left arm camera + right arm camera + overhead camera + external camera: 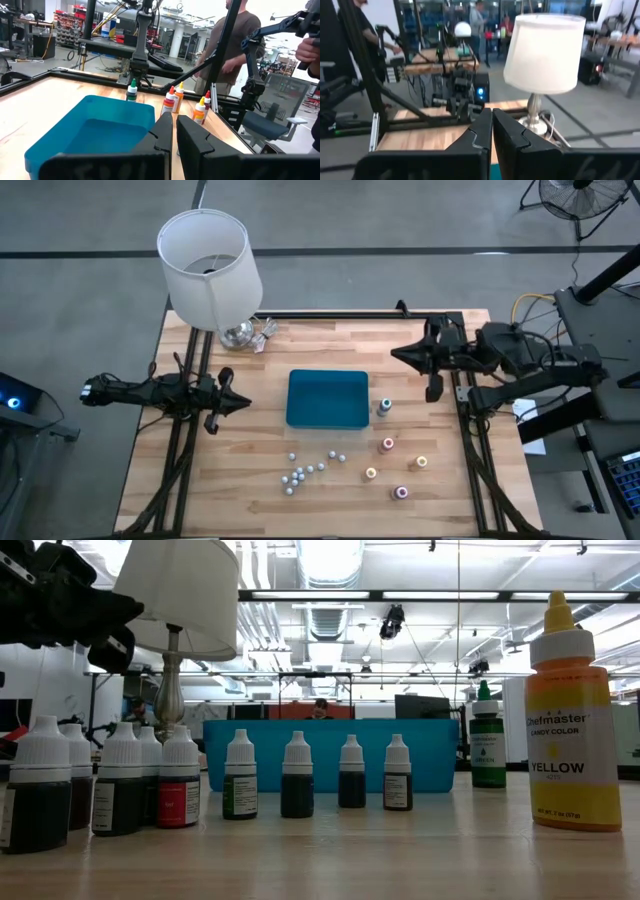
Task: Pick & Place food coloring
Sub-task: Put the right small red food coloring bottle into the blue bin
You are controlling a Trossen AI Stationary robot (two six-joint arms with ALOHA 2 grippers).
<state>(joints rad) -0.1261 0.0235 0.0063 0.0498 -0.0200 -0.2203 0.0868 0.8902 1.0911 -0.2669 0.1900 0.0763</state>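
The food coloring bottles stand upright on the wooden table, right of and nearer than the blue tray (325, 400): a green-topped one (384, 407) beside the tray's right wall, then red (388, 444), orange (421, 462), yellow (371, 473) and pink (401, 492). The left wrist view shows them beyond the tray (90, 135), the orange one farthest off. My left gripper (243, 402) is shut and empty, level, left of the tray. My right gripper (397, 353) is shut and empty, held high over the table's far right, pointing left.
A cluster of several small white-capped dropper bottles (305, 470) stands nearer than the tray. A white-shaded lamp (210, 270) stands at the far left corner. Black frame rails run along both sides of the table. A person (235, 40) stands beyond the right side.
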